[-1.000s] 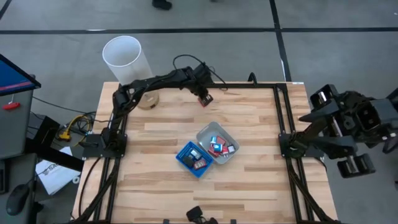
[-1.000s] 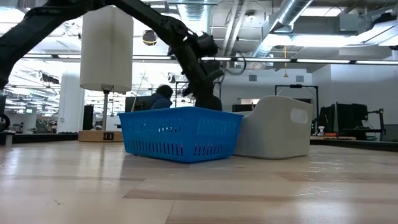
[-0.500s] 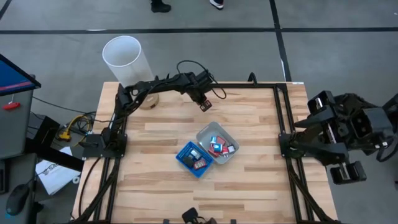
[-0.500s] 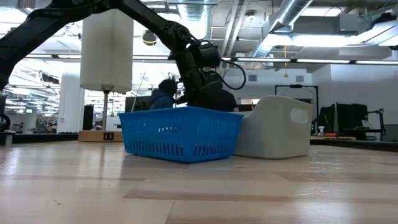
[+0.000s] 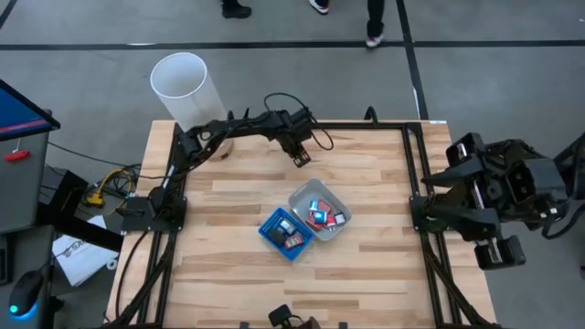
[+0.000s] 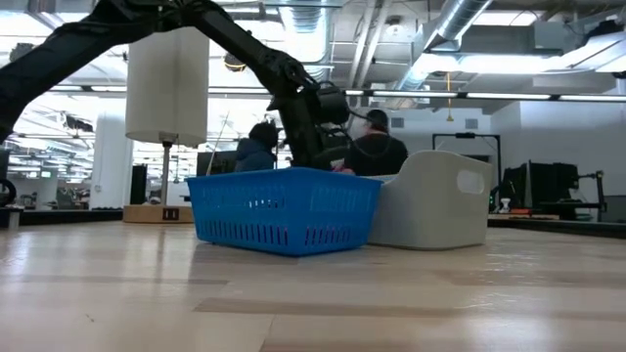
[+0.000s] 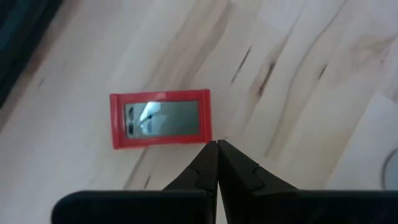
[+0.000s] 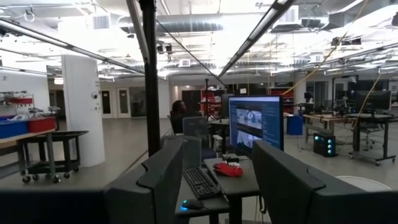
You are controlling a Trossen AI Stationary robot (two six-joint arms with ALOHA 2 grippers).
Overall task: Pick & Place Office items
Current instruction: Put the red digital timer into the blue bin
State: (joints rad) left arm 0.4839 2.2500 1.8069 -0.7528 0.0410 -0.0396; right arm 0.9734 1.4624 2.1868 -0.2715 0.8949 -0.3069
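Note:
A red rectangular piece with a grey window (image 7: 160, 119) lies flat on the bare wood near the table's far edge. My left gripper (image 7: 217, 144) (image 5: 299, 155) is shut and points down, its tips beside one corner of that piece. More small red, blue, black and white pieces lie in the grey tray (image 5: 300, 190) and in the blue tray (image 5: 269, 218) at mid-table. My right gripper (image 8: 211, 180) is open. It is off the table's right edge on the raised right arm (image 5: 494, 196), facing the room. My left gripper's shut fingertips (image 7: 208, 155) stand from above right at a long-side corner (image 7: 208, 139) of the red piece, which lies flat on the wood. I cannot tell whether they touch it.
The blue tray (image 6: 284, 210) and grey tray (image 6: 430, 200) stand side by side, nearer than my left gripper. A tall white cylinder (image 5: 183, 87) on a wooden base (image 5: 218, 146) is at the far left corner. Black frame rails (image 5: 416, 164) edge the table. People are in the room beyond it.
My left gripper has moved a little toward the near edge, closer to the trays. My right arm has shifted and turned beside the table's right edge. A person has come into sight behind the trays in the low view.

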